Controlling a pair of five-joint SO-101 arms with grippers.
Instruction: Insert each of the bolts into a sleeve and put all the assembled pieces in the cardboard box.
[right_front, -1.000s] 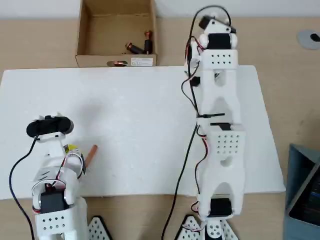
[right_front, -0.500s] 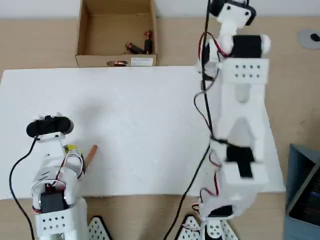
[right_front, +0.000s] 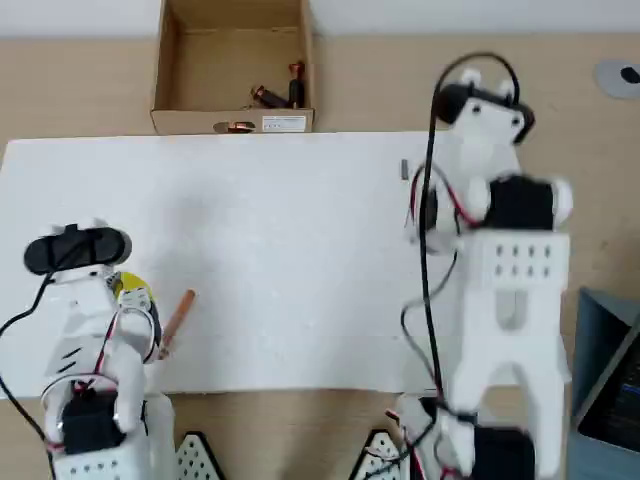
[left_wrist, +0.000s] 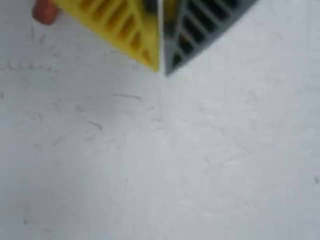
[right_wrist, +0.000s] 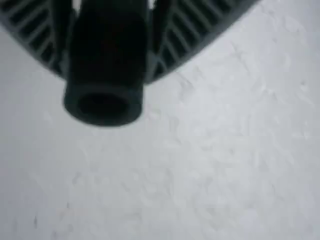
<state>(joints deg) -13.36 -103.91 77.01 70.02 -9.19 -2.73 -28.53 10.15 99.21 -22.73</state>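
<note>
The black sleeve (right_wrist: 104, 95) is blurred in the right wrist view, its far end buried between the fingers of the right claw (right_wrist: 107, 60). From above, the right arm (right_front: 510, 290) covers that claw, and the left arm (right_front: 100, 380) hides the near end of the copper bolt (right_front: 180, 312). The cardboard box (right_front: 160, 80) is cut by the top edge; the pieces (right_front: 278, 95) inside (dark, copper-tipped) are too small to count. An orange bit (left_wrist: 44, 11) is clipped at the left wrist view's edge.

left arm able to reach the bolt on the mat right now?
Probably yes: the bolt lies bare on the white mat just beside the left gripper, nothing between them. The jaws are shut with nothing held, so they must open first.
</note>
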